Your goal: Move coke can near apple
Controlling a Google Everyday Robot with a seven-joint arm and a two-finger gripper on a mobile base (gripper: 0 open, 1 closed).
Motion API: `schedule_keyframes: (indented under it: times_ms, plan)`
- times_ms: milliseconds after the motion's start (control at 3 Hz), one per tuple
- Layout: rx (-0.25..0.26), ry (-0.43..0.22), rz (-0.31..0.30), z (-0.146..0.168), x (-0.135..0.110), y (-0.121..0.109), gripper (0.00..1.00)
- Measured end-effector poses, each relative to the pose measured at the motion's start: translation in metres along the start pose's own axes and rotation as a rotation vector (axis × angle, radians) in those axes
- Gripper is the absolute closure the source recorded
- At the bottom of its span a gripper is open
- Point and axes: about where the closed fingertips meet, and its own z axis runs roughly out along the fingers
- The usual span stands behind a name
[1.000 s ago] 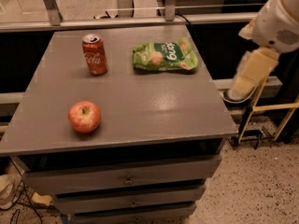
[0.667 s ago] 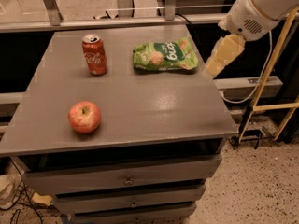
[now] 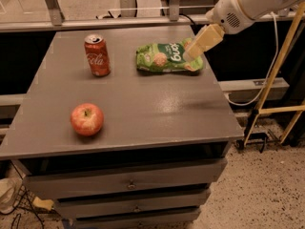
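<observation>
The coke can (image 3: pixel 97 55) stands upright at the back left of the grey tabletop (image 3: pixel 143 109). It is red with white script and a silver top. The apple (image 3: pixel 87 119) sits near the front left edge, well in front of the can. My gripper (image 3: pixel 195 46) hangs from the white arm (image 3: pixel 248 4) at the upper right. It is over the right end of the green snack bag, far to the right of the can and the apple.
A green snack bag (image 3: pixel 167 57) lies at the back right of the table. Drawers (image 3: pixel 128 182) sit below the top. A metal rail (image 3: pixel 95 23) runs behind the table. A yellow stand (image 3: pixel 281 75) and a white cable (image 3: pixel 267 80) are on the right.
The arm and gripper have swung leftward, from beside the table's right edge to over the right end of the snack bag. The can and apple have not moved.
</observation>
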Motion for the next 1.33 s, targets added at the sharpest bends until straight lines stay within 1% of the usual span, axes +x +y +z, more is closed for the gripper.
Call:
schedule_keyframes:
  times_ms: [333, 667, 1000, 1333]
  plan:
    - [-0.001, 0.0, 0.0, 0.0, 0.0, 0.0, 0.0]
    - [-0.019, -0.031, -0.067, 0.04, -0.046, 0.016, 0.0]
    - [-0.024, -0.044, -0.097, 0.074, -0.079, 0.033, 0.0]
    - [-0.074, -0.074, -0.106, 0.11, -0.106, 0.052, 0.0]
